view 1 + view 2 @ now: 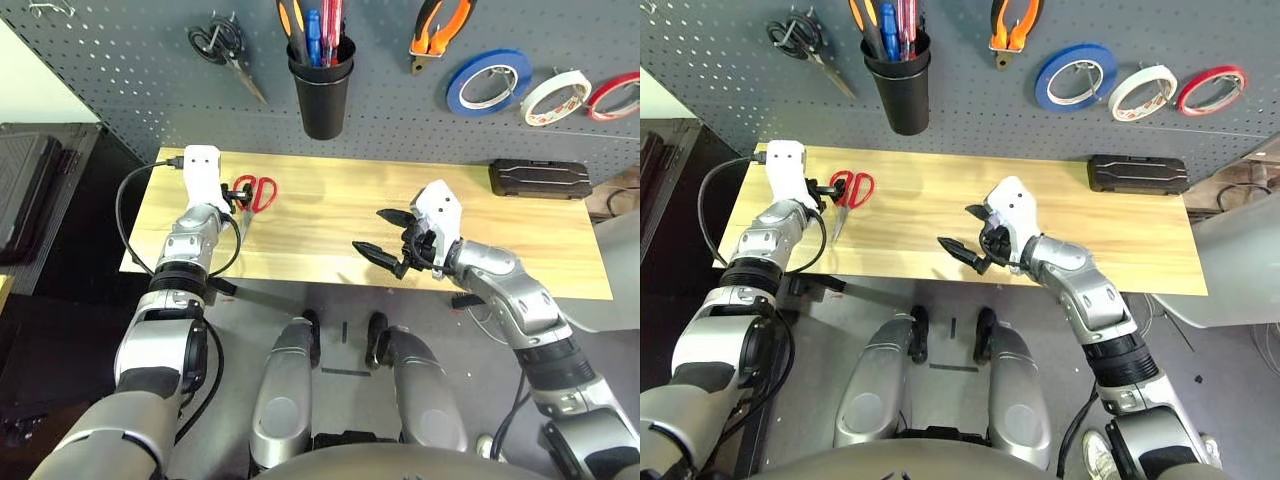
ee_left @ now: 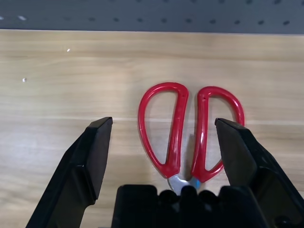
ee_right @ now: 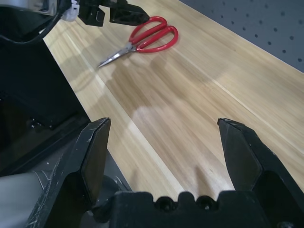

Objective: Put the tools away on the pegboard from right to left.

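The red-handled scissors (image 1: 258, 192) lie flat on the wooden table (image 1: 330, 235) at its left end, blades pointing to the near edge. My left gripper (image 1: 238, 196) is open right beside them. In the left wrist view the red handles (image 2: 175, 133) lie just beyond and between its two spread fingers (image 2: 95, 152). My right gripper (image 1: 370, 231) hangs open over the table's middle, holding nothing. On the pegboard (image 1: 120, 70) hang the orange-and-black pliers (image 1: 438, 25) and the off-white tape roll (image 1: 556, 97). The screwdriver (image 1: 291, 20) stands in the black cup (image 1: 322, 90).
Black-handled scissors (image 1: 222, 45) hang at the pegboard's upper left. A blue tape roll (image 1: 488, 82) and a red one (image 1: 615, 97) flank the off-white roll. A black case (image 1: 538, 180) lies at the table's far right corner. A black cable (image 1: 125, 215) loops off the left edge.
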Available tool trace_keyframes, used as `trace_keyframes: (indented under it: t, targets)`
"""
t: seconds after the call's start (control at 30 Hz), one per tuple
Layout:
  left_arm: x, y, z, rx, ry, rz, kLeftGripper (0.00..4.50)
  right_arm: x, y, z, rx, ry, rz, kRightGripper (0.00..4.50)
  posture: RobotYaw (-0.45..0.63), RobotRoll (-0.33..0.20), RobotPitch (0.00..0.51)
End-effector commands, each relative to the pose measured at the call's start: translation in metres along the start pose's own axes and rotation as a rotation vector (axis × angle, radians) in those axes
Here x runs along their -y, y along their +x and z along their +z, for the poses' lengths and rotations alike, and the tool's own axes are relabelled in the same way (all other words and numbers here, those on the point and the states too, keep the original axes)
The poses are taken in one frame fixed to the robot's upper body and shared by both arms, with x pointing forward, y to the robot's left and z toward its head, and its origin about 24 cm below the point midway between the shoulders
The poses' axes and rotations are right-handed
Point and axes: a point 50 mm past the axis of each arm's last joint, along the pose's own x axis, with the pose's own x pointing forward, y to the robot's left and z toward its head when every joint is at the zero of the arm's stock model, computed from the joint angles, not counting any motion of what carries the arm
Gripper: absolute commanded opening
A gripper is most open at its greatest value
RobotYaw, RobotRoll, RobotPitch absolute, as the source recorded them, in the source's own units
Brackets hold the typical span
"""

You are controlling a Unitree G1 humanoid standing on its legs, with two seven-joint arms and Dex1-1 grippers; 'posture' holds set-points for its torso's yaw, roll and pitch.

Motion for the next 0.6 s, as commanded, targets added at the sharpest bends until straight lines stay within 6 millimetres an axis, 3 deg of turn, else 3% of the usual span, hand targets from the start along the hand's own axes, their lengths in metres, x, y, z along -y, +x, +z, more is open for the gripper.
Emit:
trace_keyframes:
  t: [0.03,0.6]
  targets:
    - [-0.004,0.001,-0.011,-0.040,0.012,0.035,4.42,-0.006,0.001,-0.003,-0.017,0.001,0.013,4.50,0.00,0.000,0.372]
    - [-0.018,0.003,-0.011,-0.074,-0.006,0.242,4.42,-0.008,0.000,0.004,-0.007,-0.009,-0.001,4.50,-0.04,0.000,0.372]
